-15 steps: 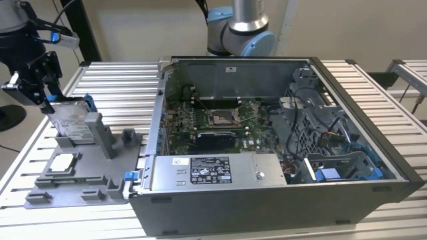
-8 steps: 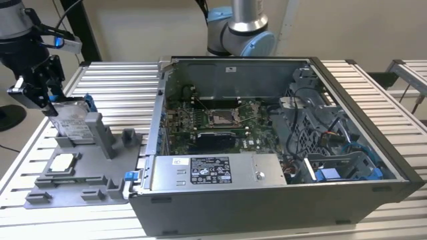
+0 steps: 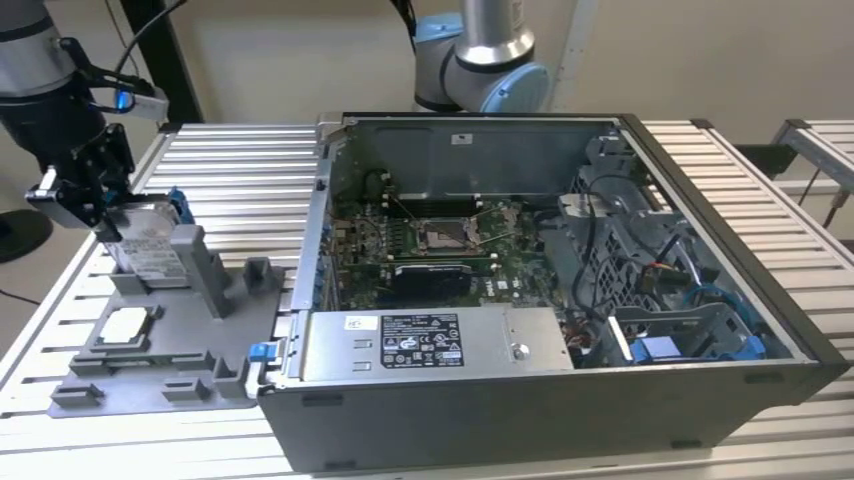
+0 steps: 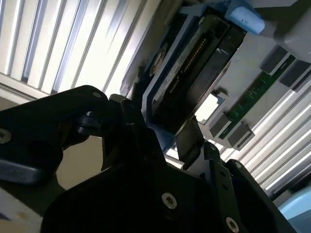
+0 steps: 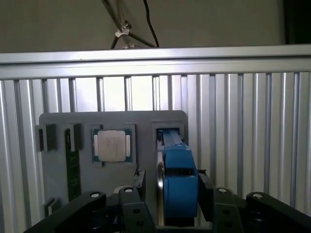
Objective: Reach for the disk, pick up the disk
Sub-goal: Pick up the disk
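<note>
Gripper (image 3: 104, 228) straddles the upright disk (image 3: 144, 252) in a grey fixture tray (image 3: 160, 355); clamped or not, can't tell. CPU chip (image 5: 112, 145) beside it, open PC case (image 3: 534, 300) near, on slatted aluminium table (image 3: 227, 170). Another robot arm (image 3: 481, 60) behind.

Slatted alu table (image 3: 227, 150): grey fixture plate (image 3: 200, 345), open PC case (image 3: 534, 420).

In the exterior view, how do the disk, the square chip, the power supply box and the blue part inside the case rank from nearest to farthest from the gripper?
1. Disk, standing in the grey fixture, right at the gripper.
2. Square chip, flat on the same fixture.
3. Power supply box, at the front of the case.
4. Blue part, toward the exterior view's right.
</note>
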`<act>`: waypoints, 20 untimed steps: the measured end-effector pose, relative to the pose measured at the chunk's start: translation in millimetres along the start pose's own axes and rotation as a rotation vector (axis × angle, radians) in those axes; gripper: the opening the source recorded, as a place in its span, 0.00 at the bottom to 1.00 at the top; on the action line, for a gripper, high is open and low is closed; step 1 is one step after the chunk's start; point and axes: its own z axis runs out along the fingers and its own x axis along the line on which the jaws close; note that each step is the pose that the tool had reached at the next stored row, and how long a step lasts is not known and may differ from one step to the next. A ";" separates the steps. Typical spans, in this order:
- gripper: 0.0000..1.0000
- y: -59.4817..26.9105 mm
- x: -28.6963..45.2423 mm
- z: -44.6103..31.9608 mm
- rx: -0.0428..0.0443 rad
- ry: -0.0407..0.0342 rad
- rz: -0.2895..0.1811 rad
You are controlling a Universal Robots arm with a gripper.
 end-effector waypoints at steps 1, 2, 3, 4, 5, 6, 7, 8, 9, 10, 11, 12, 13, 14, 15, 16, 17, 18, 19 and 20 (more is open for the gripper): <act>1.00 0.4 -0.3 1.8 0.0002 0.0003 0.000; 1.00 0.7 -0.6 3.5 0.0005 0.0007 0.000; 1.00 0.9 -1.0 5.4 0.0010 0.0009 0.000; 1.00 1.2 -1.2 7.1 0.0012 0.0012 0.000; 1.00 1.5 -1.6 8.8 0.0017 0.0013 0.000; 1.00 1.7 -1.9 10.5 0.0022 0.0013 0.000; 1.00 2.0 -2.1 12.3 0.0026 0.0015 0.000; 1.00 2.2 -2.4 14.1 0.0028 0.0017 -0.001; 1.00 2.4 -2.6 15.7 0.0029 0.0021 -0.001; 1.00 2.7 -2.9 17.2 0.0030 0.0024 -0.001; 1.00 2.9 -3.1 18.7 0.0031 0.0028 -0.001; 1.00 3.2 -3.4 20.0 0.0031 0.0031 -0.001; 1.00 3.4 -3.5 21.3 0.0033 0.0035 -0.001; 1.00 3.5 -3.5 22.2 0.0033 0.0041 -0.001; 1.00 3.5 -3.5 22.4 0.0032 0.0044 -0.001; 1.00 3.5 -3.5 22.4 0.0032 0.0045 -0.001; 1.00 3.6 -3.6 22.4 0.0031 0.0045 -0.001; 1.00 3.6 -3.6 22.4 0.0031 0.0045 -0.001; 1.00 3.6 -3.6 22.5 0.0032 0.0045 -0.001; 1.00 3.6 -3.6 22.5 0.0033 0.0045 -0.001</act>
